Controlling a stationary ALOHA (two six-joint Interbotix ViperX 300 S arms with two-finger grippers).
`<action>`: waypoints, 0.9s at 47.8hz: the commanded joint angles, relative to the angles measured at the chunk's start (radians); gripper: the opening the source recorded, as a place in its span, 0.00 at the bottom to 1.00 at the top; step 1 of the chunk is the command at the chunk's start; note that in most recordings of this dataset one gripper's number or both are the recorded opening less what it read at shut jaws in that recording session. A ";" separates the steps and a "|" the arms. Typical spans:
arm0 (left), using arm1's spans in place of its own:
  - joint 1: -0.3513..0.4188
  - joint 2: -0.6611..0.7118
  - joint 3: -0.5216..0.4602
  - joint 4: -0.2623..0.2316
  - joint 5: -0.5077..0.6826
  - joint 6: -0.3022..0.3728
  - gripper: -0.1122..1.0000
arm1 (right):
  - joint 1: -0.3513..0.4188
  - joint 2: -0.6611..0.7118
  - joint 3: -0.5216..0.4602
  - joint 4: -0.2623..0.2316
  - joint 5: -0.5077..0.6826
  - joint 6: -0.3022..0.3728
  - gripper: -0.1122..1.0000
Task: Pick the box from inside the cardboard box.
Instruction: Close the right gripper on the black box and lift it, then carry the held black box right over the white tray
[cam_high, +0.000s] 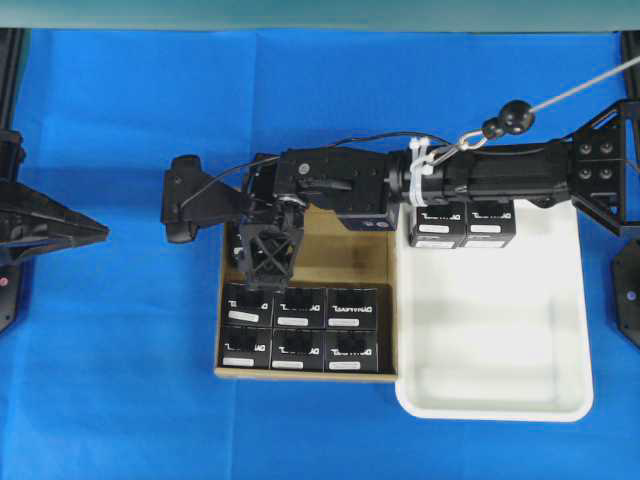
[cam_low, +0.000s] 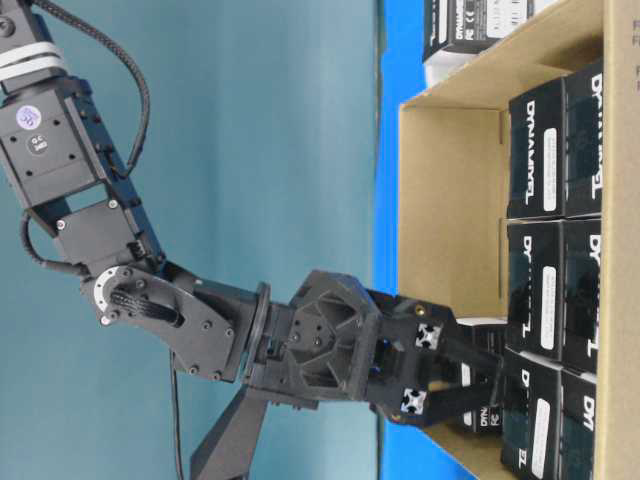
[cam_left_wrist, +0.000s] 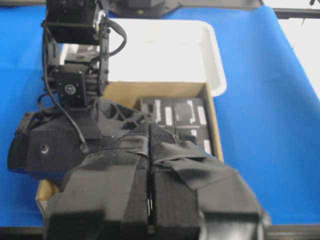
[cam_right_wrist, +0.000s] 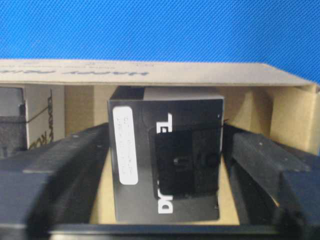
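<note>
The right gripper (cam_high: 268, 262) reached across into the cardboard box (cam_high: 340, 255), its fingers straddling the box (cam_right_wrist: 167, 160) at the carton's ten o'clock corner; whether they pinched it yet I could not tell. The left gripper (cam_left_wrist: 149, 200) sat closed, holding nothing, parked away at nine o'clock. A loose squeeze could let the box slip, or a finger could snag the carton wall. Overhead showed six boxes in two rows, two more in the white tray (cam_high: 500, 400), one carton, one tray.
</note>
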 joint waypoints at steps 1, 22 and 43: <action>-0.002 0.005 -0.031 0.003 -0.005 0.000 0.04 | 0.003 0.002 -0.012 -0.002 0.014 0.015 0.74; -0.002 0.005 -0.029 0.003 -0.006 0.000 0.04 | 0.002 -0.081 -0.078 0.003 0.112 0.072 0.66; -0.002 0.002 -0.031 0.003 0.005 0.002 0.04 | -0.011 -0.247 -0.117 0.003 0.296 0.069 0.66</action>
